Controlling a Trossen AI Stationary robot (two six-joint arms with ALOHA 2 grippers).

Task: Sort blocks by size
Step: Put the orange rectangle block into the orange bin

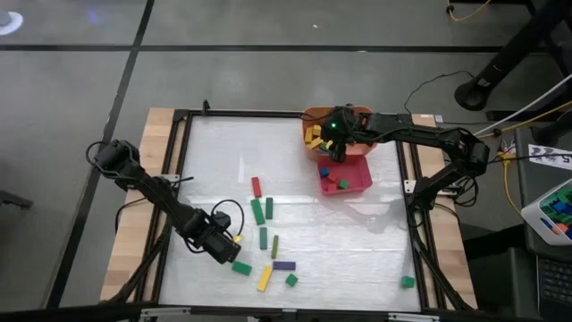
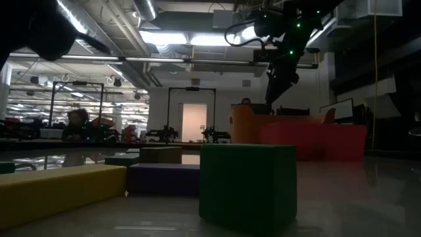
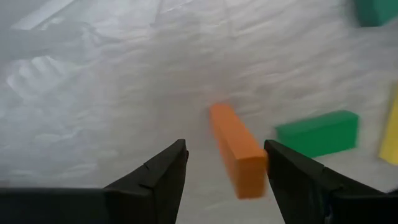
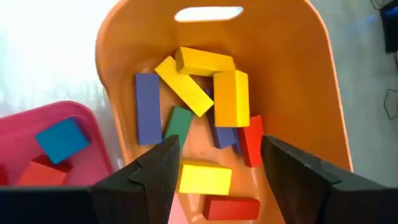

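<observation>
Blocks still loose on the counter sit mostly at the near edge: a yellow bar, a purple bar and a green cube close together, with a lone green cube well off toward the right corner. So the sort looks maybe halfway done.

Just beside that cluster is the left gripper, down low over the counter. Its wrist view shows the jaws about half open with an orange bar lying lengthwise between the fingers, not pinched yet. My guess is it's lined up that way so the fingers close across the bar's narrow sides, which is the easy grab. A green bar lies just beside it, near enough that it might get nudged on the close.

A bit farther in, more long ones lie on the counter: four green bars and a red bar.

At the far side, the pink tray holds the little cubes, and the orange bin touching it holds long bars, yellow, blue, red. That's the size split, pretty clearly.

The right gripper hangs over the bin, jaws apart and empty, looking slantwise down at the pile of bars.
</observation>
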